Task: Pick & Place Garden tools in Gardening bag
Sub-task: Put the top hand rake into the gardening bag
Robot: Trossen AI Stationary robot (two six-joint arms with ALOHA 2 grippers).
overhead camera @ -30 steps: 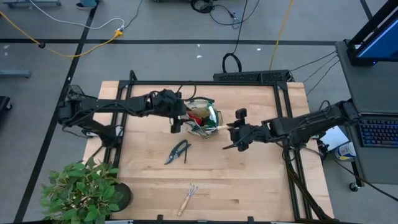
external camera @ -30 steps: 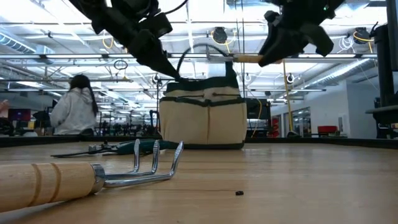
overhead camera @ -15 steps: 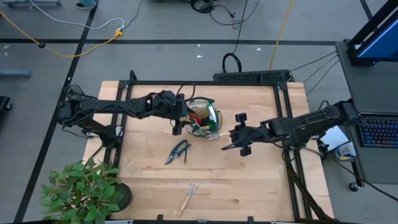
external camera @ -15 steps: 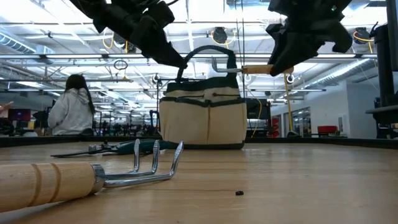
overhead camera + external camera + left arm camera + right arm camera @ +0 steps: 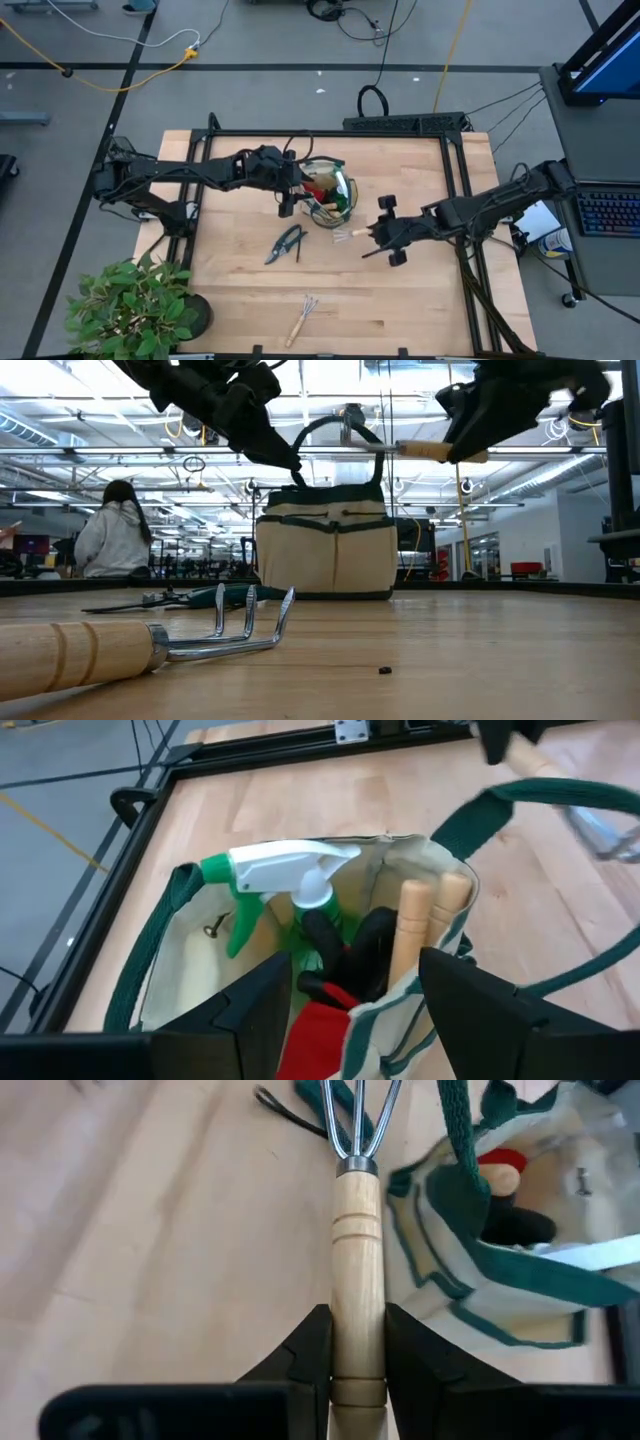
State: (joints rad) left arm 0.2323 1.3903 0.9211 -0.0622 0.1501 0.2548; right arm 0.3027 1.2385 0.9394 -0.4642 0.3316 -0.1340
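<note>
Above the wooden table (image 5: 400, 290), the right gripper (image 5: 372, 234) clamps the wooden handle of a small rake (image 5: 357, 1230), holding it level just beside the gardening bag (image 5: 328, 190), its metal prongs pointing toward the bag. At the bag's near wall, the left gripper (image 5: 350, 1010) has its fingers spread apart astride the rim, over a green spray bottle (image 5: 285, 880) and red glove (image 5: 315, 1030) inside. Pruning shears (image 5: 287, 243) and a second rake (image 5: 302, 318) lie on the table.

Two rakes (image 5: 302, 319), one shears (image 5: 287, 243), one bag (image 5: 327, 192)
</note>
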